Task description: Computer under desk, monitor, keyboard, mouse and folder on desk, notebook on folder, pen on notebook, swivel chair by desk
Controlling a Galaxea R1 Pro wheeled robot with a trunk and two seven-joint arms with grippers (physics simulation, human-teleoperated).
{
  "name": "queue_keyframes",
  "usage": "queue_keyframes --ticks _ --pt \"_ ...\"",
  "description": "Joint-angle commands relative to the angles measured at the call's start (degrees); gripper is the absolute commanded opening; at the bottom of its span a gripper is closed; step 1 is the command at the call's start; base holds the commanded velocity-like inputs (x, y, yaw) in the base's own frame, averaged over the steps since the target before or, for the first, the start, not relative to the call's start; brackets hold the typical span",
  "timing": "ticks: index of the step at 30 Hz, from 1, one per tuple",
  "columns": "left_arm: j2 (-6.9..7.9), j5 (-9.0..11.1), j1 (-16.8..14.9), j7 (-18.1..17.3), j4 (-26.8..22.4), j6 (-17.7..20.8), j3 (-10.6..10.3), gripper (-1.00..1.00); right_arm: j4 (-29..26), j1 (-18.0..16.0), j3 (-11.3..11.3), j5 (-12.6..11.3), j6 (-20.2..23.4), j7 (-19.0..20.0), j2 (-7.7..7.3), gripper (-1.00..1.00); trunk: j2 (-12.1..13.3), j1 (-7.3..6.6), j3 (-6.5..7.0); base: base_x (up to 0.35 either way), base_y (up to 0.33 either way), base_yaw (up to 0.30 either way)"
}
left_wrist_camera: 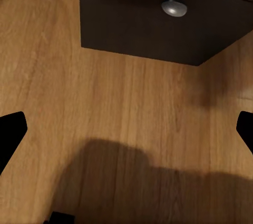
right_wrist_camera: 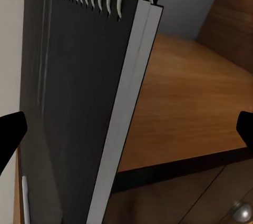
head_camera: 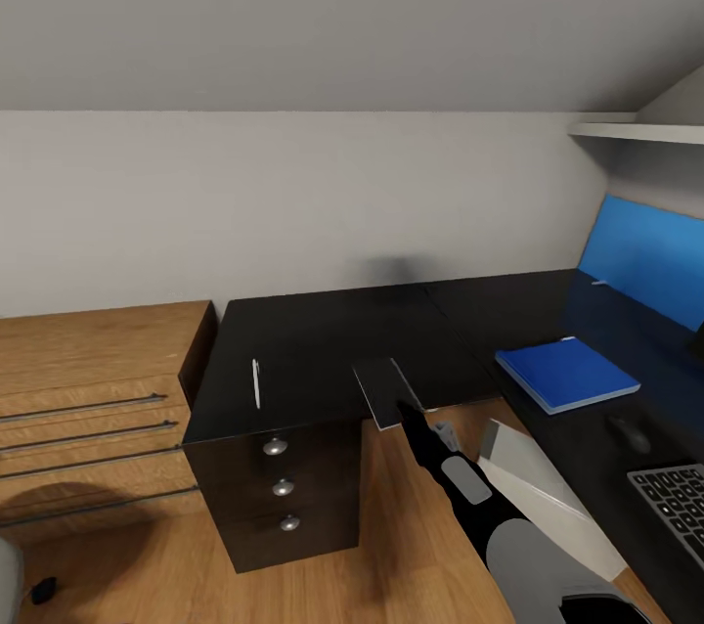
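The robot's grey and white right arm (head_camera: 548, 526) reaches out from the lower edge of the head view, over the light wooden floor (head_camera: 411, 546). It ends in the right tool (head_camera: 409, 409), just short of the matt black tabletop (head_camera: 323, 340).

At the tip of that tool sits the thin, near-black spiral-bound notebook (head_camera: 379, 387), still lying flat on the tabletop and overhanging its front edge. In the right wrist view the notebook (right_wrist_camera: 79, 103) stands edge-on ahead of the tool, its wire rings at the far end. The fingertips (right_wrist_camera: 10, 134) show wide apart at the picture's sides, touching no cover. Whether the tool actually clamps the book lower down I cannot tell. Once lifted off the surface, the book can travel without dragging.

- **Pen:** the thin whitish pen (head_camera: 256, 382) lies on the tabletop to the tool's left, above the black drawer unit (head_camera: 284, 487) with its round silver knobs. It is probably waiting to go on last.
- **Folder:** the flat bright blue folder (head_camera: 567, 373) lies to the tool's right and slightly beyond it, well apart. Its top is bare to receive the notebook.
- **Mouse and keyboard:** the dark mouse (head_camera: 628, 430) and black keyboard (head_camera: 675, 502) lie nearer the robot than the folder.

The left tool (left_wrist_camera: 126, 134) is spread wide and empty, pointing at the floor near the drawer unit's lowest knob (left_wrist_camera: 174, 8), out of the way.
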Motion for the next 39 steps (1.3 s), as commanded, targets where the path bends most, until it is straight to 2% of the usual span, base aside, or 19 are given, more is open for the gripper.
queue_keyframes --ticks 1,4,5,21,27,31,34,39 --pt "0.07 0.6 0.0 0.4 -0.1 -0.2 -0.2 1.00 0.0 0.0 0.0 -0.5 0.2 0.1 0.00 1.00 0.0 0.00 -0.04 0.008 0.006 0.000" --pt "0.07 0.6 0.0 0.4 -0.1 -0.2 -0.3 1.00 0.0 0.0 0.0 -0.5 0.2 0.0 0.00 1.00 0.0 0.00 -0.04 0.004 0.003 0.000" --pt "0.07 0.6 0.0 0.4 -0.1 -0.2 -0.3 1.00 0.0 0.0 0.0 -0.5 0.2 0.0 0.00 -1.00 0.0 0.00 -0.04 0.002 0.001 0.000" --pt "-0.01 0.6 0.0 0.4 0.0 -0.2 -0.3 1.00 0.0 0.0 0.0 -0.5 0.2 0.1 0.00 -1.00 0.0 0.00 -0.04 0.000 0.000 0.000" --pt "-0.01 0.6 0.0 0.4 0.0 -0.2 -0.3 1.00 -0.1 0.0 0.0 -0.5 0.0 0.4 -0.02 -1.00 2.4 -1.32 1.04 0.000 0.000 0.000" --pt "-0.07 0.6 0.0 0.4 0.3 -0.2 -0.5 1.00 -0.2 0.0 -0.1 -0.5 -0.2 2.8 -0.01 -1.00 4.0 -2.19 1.75 0.000 0.000 0.000" --pt "-0.16 0.6 0.0 0.4 0.9 -0.2 -0.7 1.00 -0.2 0.0 -0.2 -0.5 -0.3 6.9 -0.05 -1.00 5.2 -2.85 2.29 0.000 0.000 0.000" --pt "-0.27 0.6 0.0 0.4 1.3 -0.1 -0.7 1.00 -0.4 0.0 -0.5 -0.5 -0.3 9.6 -0.25 -1.00 7.2 -3.95 3.19 0.000 0.000 0.000"
